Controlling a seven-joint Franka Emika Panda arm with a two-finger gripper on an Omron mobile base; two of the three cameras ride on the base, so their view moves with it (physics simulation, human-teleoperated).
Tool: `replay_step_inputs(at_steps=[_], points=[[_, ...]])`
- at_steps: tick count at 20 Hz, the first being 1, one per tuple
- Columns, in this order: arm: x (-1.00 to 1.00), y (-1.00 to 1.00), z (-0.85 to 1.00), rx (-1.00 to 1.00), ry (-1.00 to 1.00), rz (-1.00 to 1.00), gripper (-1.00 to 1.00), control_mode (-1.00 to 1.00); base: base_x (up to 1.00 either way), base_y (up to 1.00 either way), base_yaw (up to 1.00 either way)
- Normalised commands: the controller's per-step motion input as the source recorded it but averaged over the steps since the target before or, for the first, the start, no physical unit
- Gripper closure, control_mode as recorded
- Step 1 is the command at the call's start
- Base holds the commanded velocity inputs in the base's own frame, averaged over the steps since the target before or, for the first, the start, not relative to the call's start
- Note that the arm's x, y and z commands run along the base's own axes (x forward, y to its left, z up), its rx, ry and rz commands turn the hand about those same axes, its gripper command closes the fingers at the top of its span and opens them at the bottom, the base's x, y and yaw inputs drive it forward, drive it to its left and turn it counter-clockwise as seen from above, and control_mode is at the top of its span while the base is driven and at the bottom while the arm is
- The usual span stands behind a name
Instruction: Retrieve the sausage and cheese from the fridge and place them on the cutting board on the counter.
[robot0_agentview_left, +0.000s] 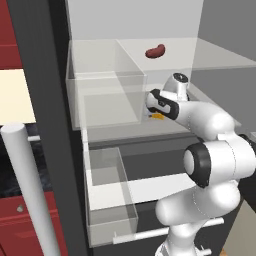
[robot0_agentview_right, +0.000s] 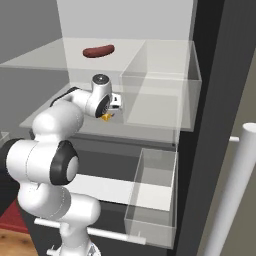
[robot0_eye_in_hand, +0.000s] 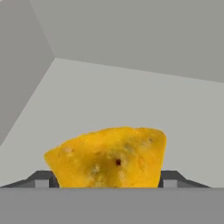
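Observation:
The yellow-orange cheese (robot0_eye_in_hand: 109, 157) lies on a pale shelf inside the fridge (robot0_agentview_left: 40, 75), with my gripper (robot0_eye_in_hand: 109, 179) reaching straight at it. One dark fingertip stands at each side of the wedge, close against its edges; whether they press on it I cannot tell. From the base views the cheese (robot0_agentview_left: 157, 116) (robot0_agentview_right: 106, 117) peeks out just under the hand (robot0_agentview_left: 152, 111) (robot0_agentview_right: 113, 107). The dark red sausage (robot0_agentview_left: 155, 51) (robot0_agentview_right: 98, 51) rests one shelf higher, towards the back. The cutting board is out of view. A strip of black counter (robot0_agentview_left: 10, 167) shows at far left.
A clear bin (robot0_agentview_left: 107, 95) (robot0_agentview_right: 160, 95) stands beside the hand on the inside of the open fridge door. A second clear bin (robot0_agentview_left: 110, 195) (robot0_agentview_right: 152, 195) sits lower. The fridge's long white bar handle (robot0_agentview_left: 27, 190) (robot0_agentview_right: 235, 190) rises in the foreground. Dark red cabinets (robot0_agentview_left: 20, 225) are at lower left.

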Motion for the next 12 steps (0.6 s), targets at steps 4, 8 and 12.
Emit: replay_step_inputs(at_steps=[4,8,12], points=[[-0.89,-0.22,-0.16,0.00,-0.06,0.00,1.00,-1.00,0.00,0.00,0.00],[-1.00,-0.18,0.29,0.00,-0.25,0.00,1.00,-1.00,0.00,0.00,0.00],[-1.00,-0.12,0.85,0.00,-0.10,-0.02,1.00,-1.00,0.00,0.00,0.00]])
